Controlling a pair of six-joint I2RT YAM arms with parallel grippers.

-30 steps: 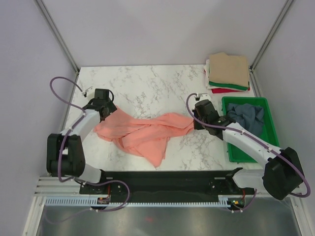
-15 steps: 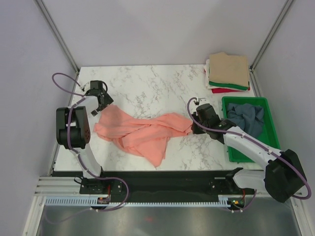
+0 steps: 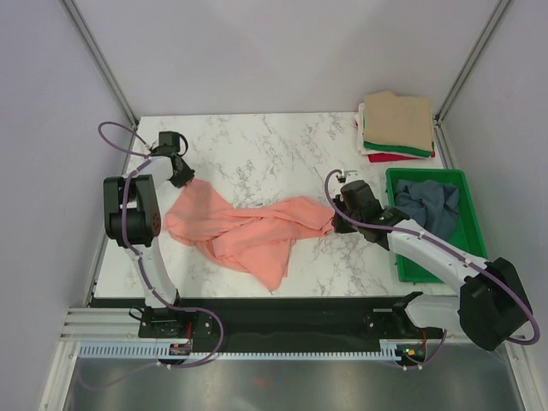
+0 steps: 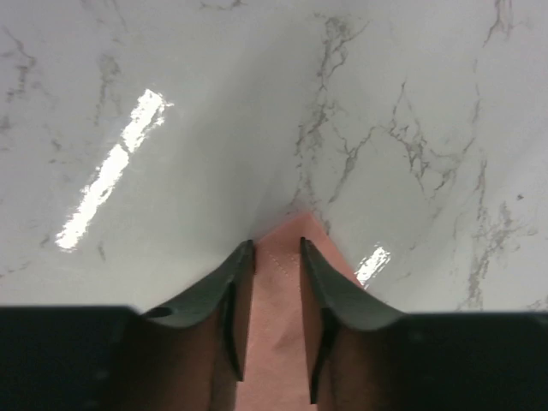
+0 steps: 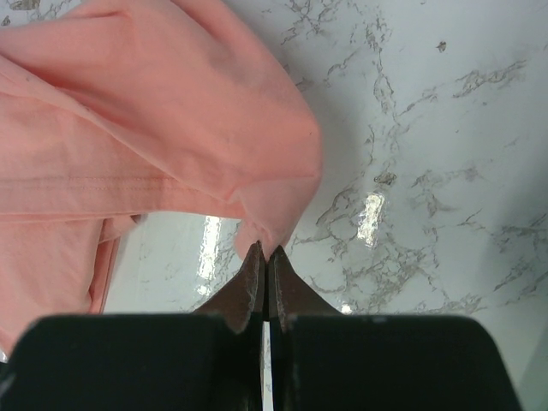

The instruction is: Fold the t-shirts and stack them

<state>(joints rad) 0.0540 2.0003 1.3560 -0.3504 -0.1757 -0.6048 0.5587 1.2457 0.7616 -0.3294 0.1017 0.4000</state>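
A crumpled salmon-pink t-shirt [image 3: 248, 227] lies across the middle of the marble table. My left gripper [image 3: 182, 174] is at its far left corner. In the left wrist view the corner of the pink shirt [image 4: 278, 291] lies flat in the gap of the left gripper [image 4: 276, 244], whose jaws are partly apart. My right gripper [image 3: 336, 224] is at the shirt's right end. In the right wrist view the right gripper [image 5: 265, 250] is shut on a fold of the pink shirt's [image 5: 154, 128] edge.
A stack of folded t-shirts [image 3: 396, 124], tan on top with green, white and red below, sits at the back right corner. A green plastic tray [image 3: 470, 214] at the right holds a crumpled slate blue-grey t-shirt [image 3: 428, 204]. The right arm passes over the tray's near corner.
My left gripper has moved away and down, onto the shirt's far left corner, and its jaws have narrowed. The right gripper stays shut on the shirt's right end.
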